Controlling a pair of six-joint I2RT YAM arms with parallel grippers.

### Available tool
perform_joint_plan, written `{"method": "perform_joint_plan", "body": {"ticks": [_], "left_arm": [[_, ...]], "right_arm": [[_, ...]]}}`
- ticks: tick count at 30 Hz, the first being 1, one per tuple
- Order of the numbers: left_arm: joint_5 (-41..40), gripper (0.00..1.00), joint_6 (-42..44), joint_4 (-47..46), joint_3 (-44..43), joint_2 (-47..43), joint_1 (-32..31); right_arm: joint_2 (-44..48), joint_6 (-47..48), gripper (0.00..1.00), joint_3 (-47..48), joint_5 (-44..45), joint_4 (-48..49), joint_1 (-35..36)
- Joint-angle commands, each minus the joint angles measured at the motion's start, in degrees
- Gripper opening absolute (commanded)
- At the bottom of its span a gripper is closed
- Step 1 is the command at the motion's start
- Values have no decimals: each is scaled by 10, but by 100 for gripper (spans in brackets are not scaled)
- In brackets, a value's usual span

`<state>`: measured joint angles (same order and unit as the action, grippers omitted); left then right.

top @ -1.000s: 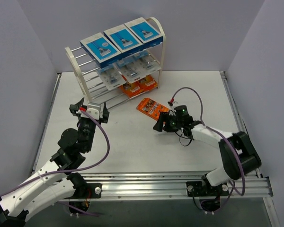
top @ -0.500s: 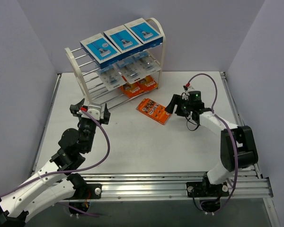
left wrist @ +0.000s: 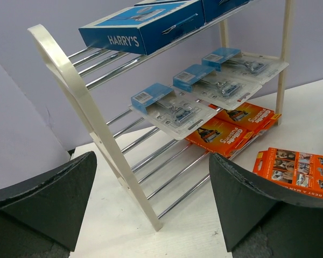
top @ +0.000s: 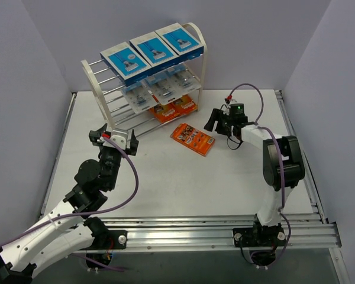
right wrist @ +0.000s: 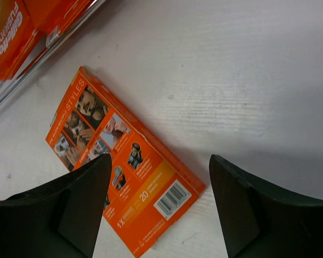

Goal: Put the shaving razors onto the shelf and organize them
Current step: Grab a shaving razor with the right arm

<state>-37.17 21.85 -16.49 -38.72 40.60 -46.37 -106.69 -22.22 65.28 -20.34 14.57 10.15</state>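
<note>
**White table (top: 165, 189), one orange pack yet to shelve**

Pale walls close in the table. At 11 o'clock the shelf (top: 96, 92) carries eight razor packs, and its third tier has bare rods beside two orange ones. Both grippers are empty. The left gripper (top: 113, 139) is spread wide at 9 o'clock. The right gripper (top: 216, 121) is partly spread, at 2 o'clock of the loose orange pack (top: 192, 139) lying flat mid-table. Best, I judge, to straddle the pack's narrow width, pinch squarely, then slide it onto those bare rods.
</note>
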Motion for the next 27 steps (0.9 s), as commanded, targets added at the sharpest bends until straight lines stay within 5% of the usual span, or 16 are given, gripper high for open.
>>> {"method": "perform_joint_plan", "body": {"ticks": [1, 13, 22, 27], "left_arm": [[3, 94, -7, -7, -29, 1, 3], [17, 94, -17, 2, -34, 1, 2], [16, 94, -20, 8, -36, -2, 2], [21, 94, -23, 11, -37, -5, 3]], "right_arm": [[-27, 7, 68, 37, 5, 10, -3], [-16, 24, 67, -47, -15, 73, 44], [145, -23, 64, -221, -112, 190, 194], [250, -47, 66, -278, -99, 182, 182]]}}
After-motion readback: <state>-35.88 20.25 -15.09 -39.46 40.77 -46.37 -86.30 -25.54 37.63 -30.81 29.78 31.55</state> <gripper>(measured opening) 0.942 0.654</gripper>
